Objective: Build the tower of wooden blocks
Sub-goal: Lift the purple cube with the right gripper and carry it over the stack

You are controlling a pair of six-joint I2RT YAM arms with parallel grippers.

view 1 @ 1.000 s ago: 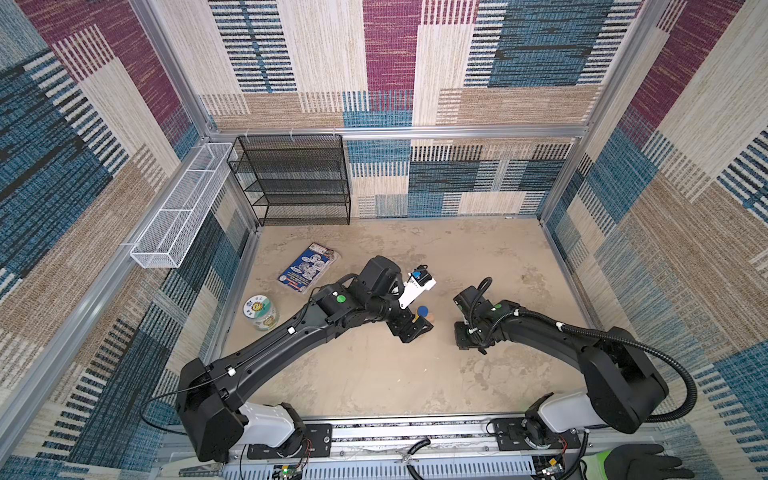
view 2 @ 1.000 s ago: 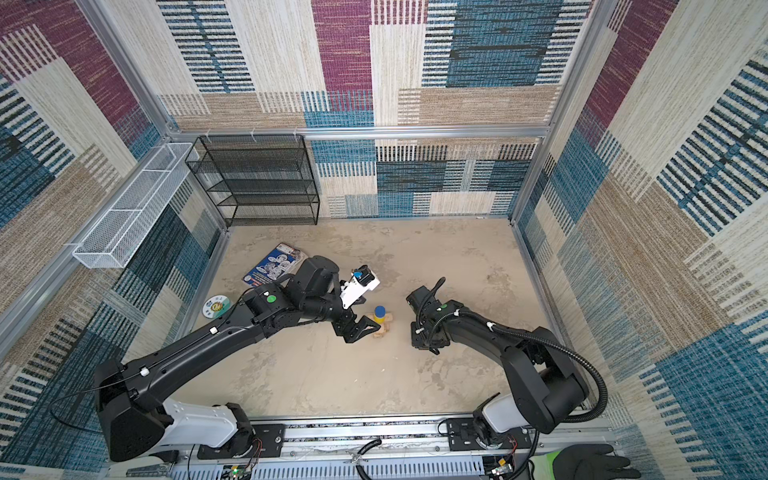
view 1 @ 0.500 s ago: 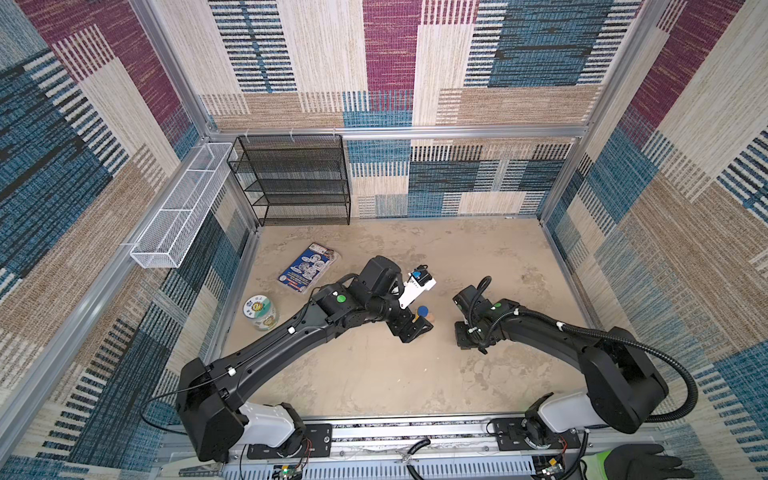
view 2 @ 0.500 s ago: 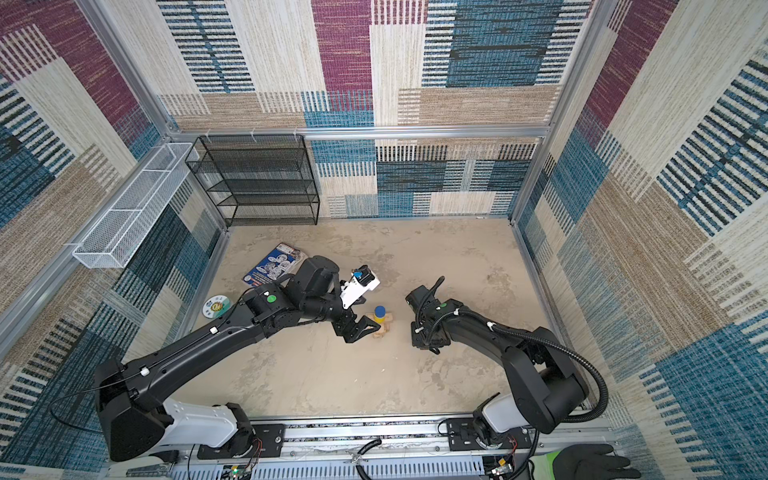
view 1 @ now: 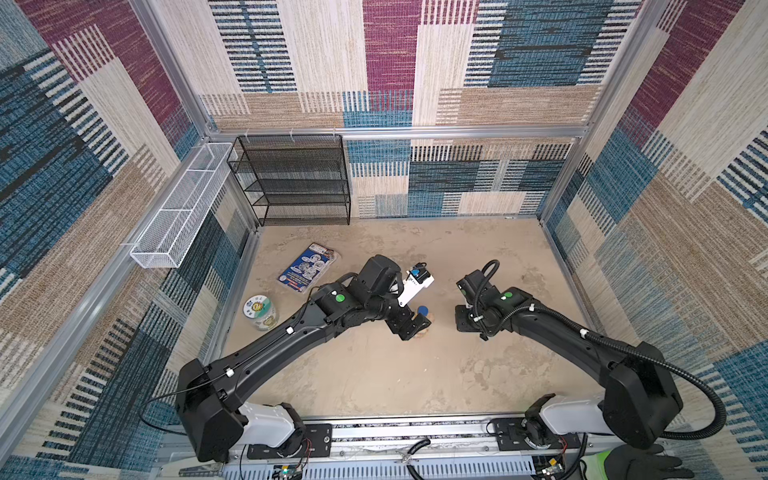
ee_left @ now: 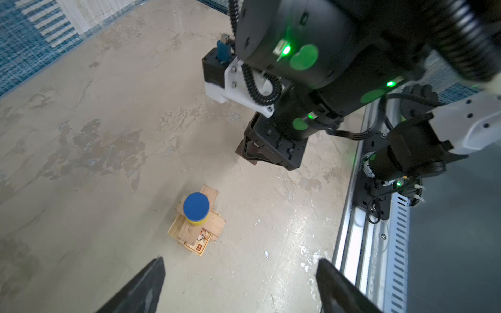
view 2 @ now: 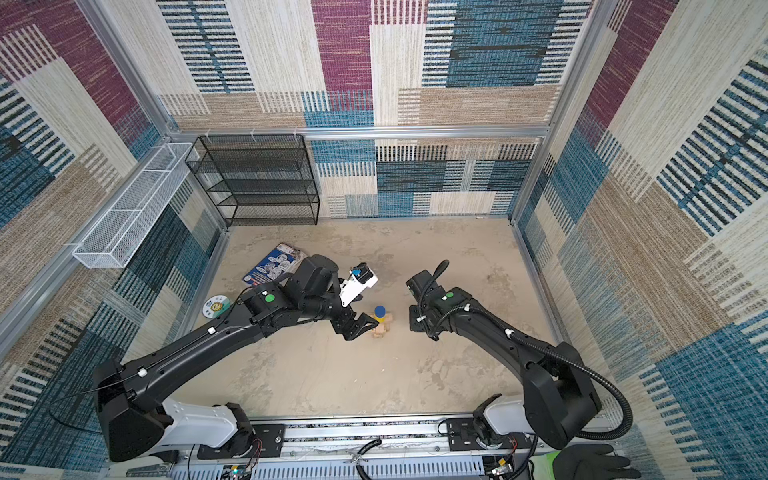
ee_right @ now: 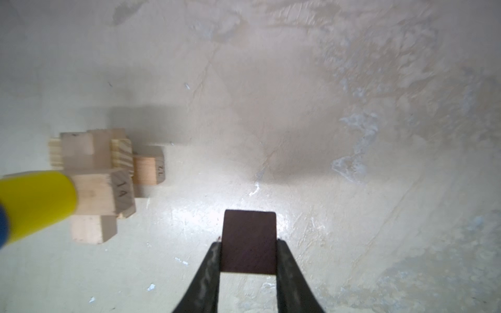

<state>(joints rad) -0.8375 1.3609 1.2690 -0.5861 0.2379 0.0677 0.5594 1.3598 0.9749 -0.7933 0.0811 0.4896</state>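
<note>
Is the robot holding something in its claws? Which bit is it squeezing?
Yes. The right gripper pinches the dark-brown block by its two opposite sides, and most of the block sticks out past the fingertips. The left gripper is open and holds nothing.

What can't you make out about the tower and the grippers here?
Tower: in a top view the left gripper covers its lower bars.
Brown block: right wrist view shows one face only; in both top views the right arm hides it.
Blue disc: cut off by the right wrist view's edge, blurred.
</note>
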